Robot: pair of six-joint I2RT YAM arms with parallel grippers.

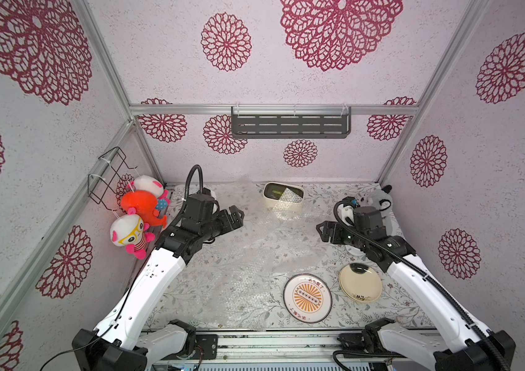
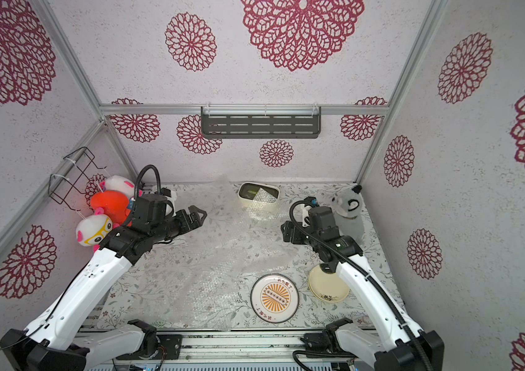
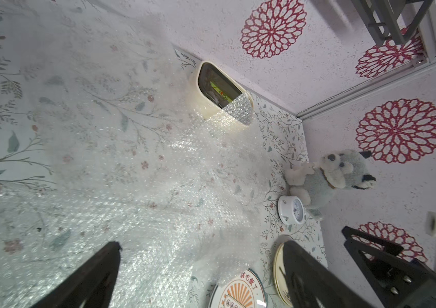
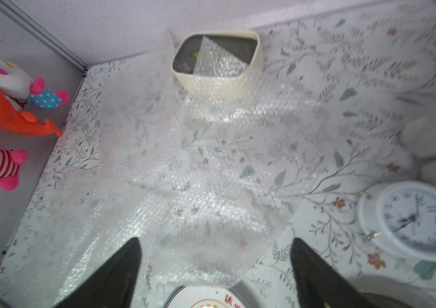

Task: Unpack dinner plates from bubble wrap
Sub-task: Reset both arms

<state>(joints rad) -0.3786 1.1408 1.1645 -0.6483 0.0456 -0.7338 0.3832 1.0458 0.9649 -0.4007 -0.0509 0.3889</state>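
Observation:
Clear bubble wrap [image 1: 248, 253] [image 2: 213, 257] lies spread flat over the middle of the floral table, and one corner hangs into a cream box. A white dinner plate with an orange sunburst [image 1: 307, 298] [image 2: 275, 298] lies bare at the front, its far rim just under the wrap's edge [image 4: 200, 266]. Cream dinner plates [image 1: 360, 282] [image 2: 328, 286] are stacked to its right, partly behind my right arm. My left gripper [image 1: 240, 220] [image 3: 202, 244] hovers open above the wrap's left side. My right gripper [image 1: 319, 232] [image 4: 216, 240] hovers open at its right side. Neither holds anything.
The cream box with a dark top [image 1: 283, 194] stands at the back middle. A white alarm clock [image 4: 414, 218] and a grey plush toy [image 1: 380, 202] sit at the back right. Plush toys [image 1: 139, 205] hang on the left wall. A grey shelf [image 1: 290, 125] is on the back wall.

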